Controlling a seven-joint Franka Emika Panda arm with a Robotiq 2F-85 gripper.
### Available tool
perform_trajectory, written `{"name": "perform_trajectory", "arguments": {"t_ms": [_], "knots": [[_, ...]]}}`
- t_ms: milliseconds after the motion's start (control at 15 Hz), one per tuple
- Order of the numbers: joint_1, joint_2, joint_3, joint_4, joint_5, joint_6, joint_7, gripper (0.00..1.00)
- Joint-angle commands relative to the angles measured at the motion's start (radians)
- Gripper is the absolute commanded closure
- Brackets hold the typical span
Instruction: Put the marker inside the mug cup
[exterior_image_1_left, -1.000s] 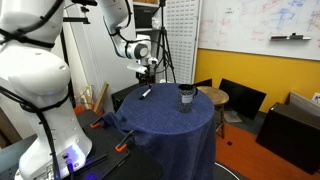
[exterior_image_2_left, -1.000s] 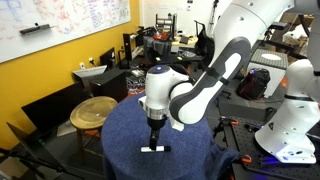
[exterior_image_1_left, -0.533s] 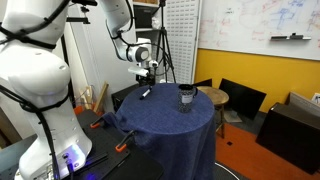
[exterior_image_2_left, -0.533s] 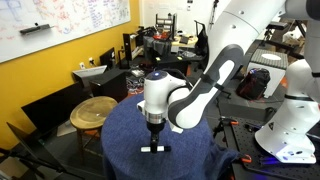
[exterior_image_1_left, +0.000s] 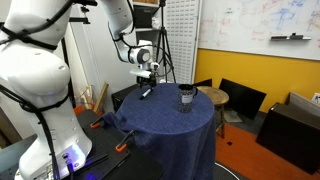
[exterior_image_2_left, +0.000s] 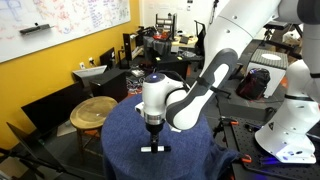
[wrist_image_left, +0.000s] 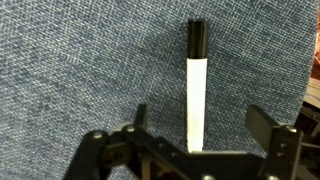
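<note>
Hand (wrist_image_left: 198, 112) wide open, empty, poised just above marker (wrist_image_left: 197, 85) flat on counter (wrist_image_left: 80, 70), white body centred between both fingers, long axis crosswise to closing line, dark cap pointing away past fingertips; mug cup (exterior_image_1_left: 186, 96) well apart sideways.

Round table (exterior_image_1_left: 168, 125) draped in blue cloth, centre of frame, carries two items: the marker (exterior_image_1_left: 146, 93) lying flat toward its upper left and the mug cup (exterior_image_1_left: 186, 96) standing upright toward its upper right, the two apart.

The claw (exterior_image_2_left: 153, 129) has dropped toward the marker (exterior_image_2_left: 154, 148).
</note>
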Motion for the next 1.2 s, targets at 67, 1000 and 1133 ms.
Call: {"name": "perform_trajectory", "arguments": {"t_ms": [67, 1000, 1133], "knots": [[-0.027, 0.047, 0.011, 0.054, -0.017, -0.011, -0.052, 0.0], [-0.029, 0.129, 0.012, 0.139, -0.02, -0.025, -0.056, 0.38], [-0.029, 0.131, 0.012, 0.143, -0.02, -0.027, -0.054, 0.54]]}}
